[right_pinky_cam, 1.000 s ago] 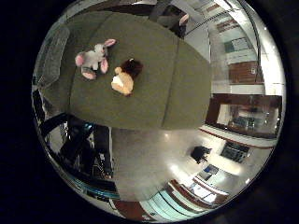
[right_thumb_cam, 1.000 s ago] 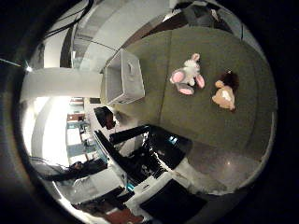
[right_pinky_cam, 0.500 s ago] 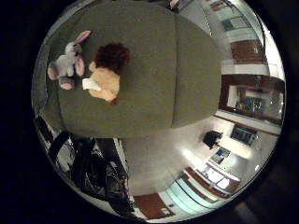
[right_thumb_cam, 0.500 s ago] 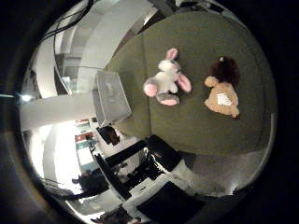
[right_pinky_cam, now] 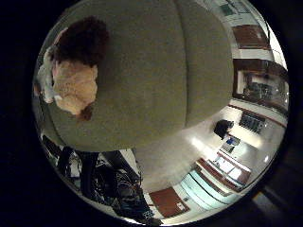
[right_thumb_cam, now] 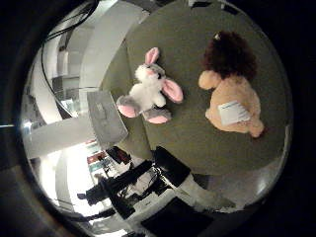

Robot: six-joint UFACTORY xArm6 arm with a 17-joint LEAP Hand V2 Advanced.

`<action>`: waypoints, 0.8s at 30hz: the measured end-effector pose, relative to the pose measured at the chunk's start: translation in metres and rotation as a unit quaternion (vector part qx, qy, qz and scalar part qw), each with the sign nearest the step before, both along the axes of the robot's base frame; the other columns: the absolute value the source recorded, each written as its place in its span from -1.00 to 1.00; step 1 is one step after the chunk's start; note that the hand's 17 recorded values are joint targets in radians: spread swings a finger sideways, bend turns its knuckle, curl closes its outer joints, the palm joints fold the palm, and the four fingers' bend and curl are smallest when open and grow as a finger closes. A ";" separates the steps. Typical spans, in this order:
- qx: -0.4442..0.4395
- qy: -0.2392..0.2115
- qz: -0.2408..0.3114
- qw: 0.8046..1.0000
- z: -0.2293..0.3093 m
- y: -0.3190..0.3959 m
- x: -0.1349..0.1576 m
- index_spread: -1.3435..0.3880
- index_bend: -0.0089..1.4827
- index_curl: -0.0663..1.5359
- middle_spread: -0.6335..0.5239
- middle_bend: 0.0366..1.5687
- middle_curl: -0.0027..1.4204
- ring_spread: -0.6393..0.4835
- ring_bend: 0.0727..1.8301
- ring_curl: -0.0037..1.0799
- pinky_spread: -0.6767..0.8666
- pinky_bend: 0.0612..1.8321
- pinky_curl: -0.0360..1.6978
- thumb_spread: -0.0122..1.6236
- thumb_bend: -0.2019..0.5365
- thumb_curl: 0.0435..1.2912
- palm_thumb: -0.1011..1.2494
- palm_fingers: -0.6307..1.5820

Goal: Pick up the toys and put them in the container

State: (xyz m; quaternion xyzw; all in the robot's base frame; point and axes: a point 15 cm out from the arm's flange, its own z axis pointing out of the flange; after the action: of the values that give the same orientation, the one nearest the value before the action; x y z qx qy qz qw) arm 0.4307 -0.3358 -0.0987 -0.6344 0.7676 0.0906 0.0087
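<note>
The lion toy [right_thumb_cam: 231,96] lies close under the palm on the olive-green worktop [right_pinky_cam: 156,71], a tan plush body with a dark brown mane and a white tag sewn to its back. Just beside it, apart and not touching, lies the rabbit toy [right_thumb_cam: 149,94], white and grey with pink ears and pink soles, sprawled on the same cloth. Beyond the rabbit, at the worktop's edge, sits the container [right_thumb_cam: 106,118], a pale grey open box seen at a slant; what it holds cannot be made out.

The worktop is a plain felt-like surface that curves away to a rounded edge. Past that edge the room shows a light glossy floor [right_pinky_cam: 165,156], dark equipment [right_thumb_cam: 143,187] standing beside the worktop, and brown wooden panels [right_pinky_cam: 251,38] along the far wall.

In the little finger side view the lion shows whole near the picture's left rim, and only a sliver of white shows behind it. No part of the hand shows in either view, so whether it is open or closed cannot be told; nothing is seen in its grasp
</note>
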 end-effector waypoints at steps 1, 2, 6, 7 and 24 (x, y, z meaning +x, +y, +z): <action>0.002 0.004 0.000 1.000 -0.005 0.002 -0.003 0.35 -0.77 -0.57 0.40 -0.79 -0.53 0.53 -0.73 -0.50 0.33 -0.44 -0.81 0.35 -0.52 -0.61 -0.17 -0.34; 0.003 0.008 -0.001 1.000 -0.010 0.003 -0.005 0.35 -0.77 -0.57 0.40 -0.79 -0.53 0.53 -0.73 -0.50 0.34 -0.43 -0.81 0.35 -0.52 -0.61 -0.17 -0.34; 0.002 0.010 0.001 1.000 -0.021 0.003 0.001 0.35 -0.77 -0.56 0.41 -0.79 -0.54 0.53 -0.72 -0.50 0.34 -0.43 -0.82 0.35 -0.52 -0.61 -0.17 -0.34; 0.001 0.009 0.004 1.000 -0.024 0.004 0.005 0.35 -0.77 -0.56 0.41 -0.79 -0.54 0.53 -0.72 -0.50 0.34 -0.43 -0.82 0.35 -0.52 -0.61 -0.17 -0.34; -0.008 0.042 0.012 0.999 -0.058 0.004 0.001 0.33 -0.76 -0.54 0.36 -0.78 -0.53 0.54 -0.74 -0.52 0.35 -0.47 -0.85 0.34 -0.51 -0.60 -0.13 -0.28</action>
State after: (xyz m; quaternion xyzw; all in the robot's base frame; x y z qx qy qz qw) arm 0.4314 -0.3315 -0.1571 -0.6392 0.7604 0.1108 -0.0298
